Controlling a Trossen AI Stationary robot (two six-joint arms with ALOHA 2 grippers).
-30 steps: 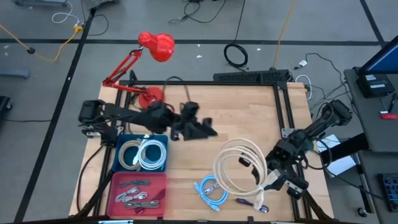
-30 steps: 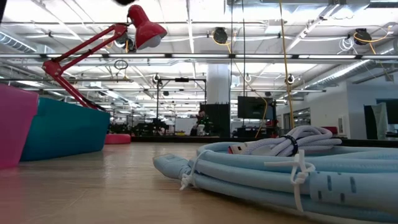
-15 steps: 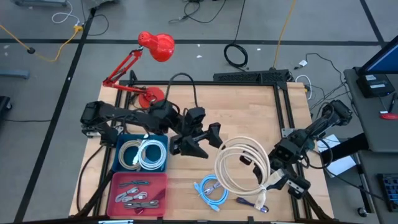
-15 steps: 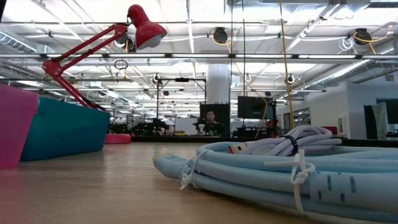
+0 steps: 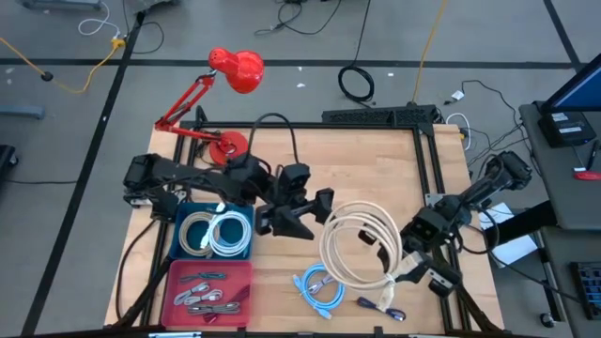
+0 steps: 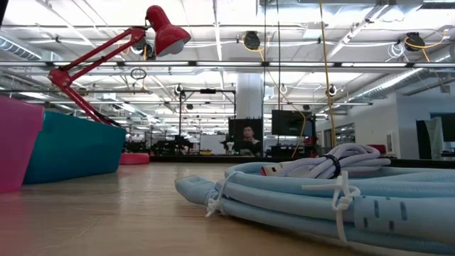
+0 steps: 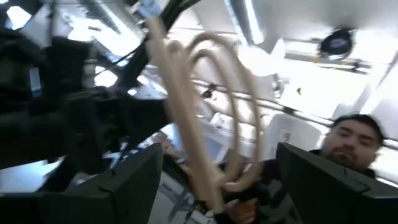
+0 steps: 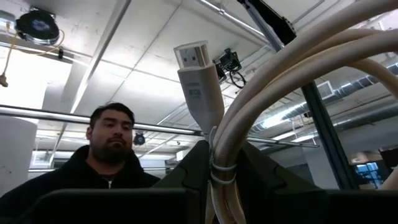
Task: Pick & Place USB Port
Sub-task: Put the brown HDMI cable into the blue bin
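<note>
Handover in progress, by the look of it. Right claw [image 5: 406, 270] pinching the cream cable [image 5: 362, 249] at its tied bundle near the right edge of the surface [image 5: 366, 174], plug [image 8: 196, 78] poking up past the dark fingers in the right wrist view. Left claw [image 5: 310, 214] spread wide, hovering mid-surface just beside the coil's left side, coil loops [image 7: 211, 112] looming between the fingers in the left wrist view, no contact visible yet. Blue bin [image 5: 214, 231] with two coils already inside sitting at the left, pink bin [image 5: 207, 289] of small cables below it, light blue cable [image 5: 319, 286] and a purple-tipped one [image 5: 380, 307] loose on the surface near the front. Red lamp [image 5: 230, 80] off the back left corner. Person [image 8: 112, 149] visible beyond the surface in both wrist views. Next move, likely: left claw easing onto a loop of the cream coil and closing, right letting go only once that grip is firm, then a carry across to a bin. Worth watching: stiff loops springing or snagging on the right fingers at release.
</note>
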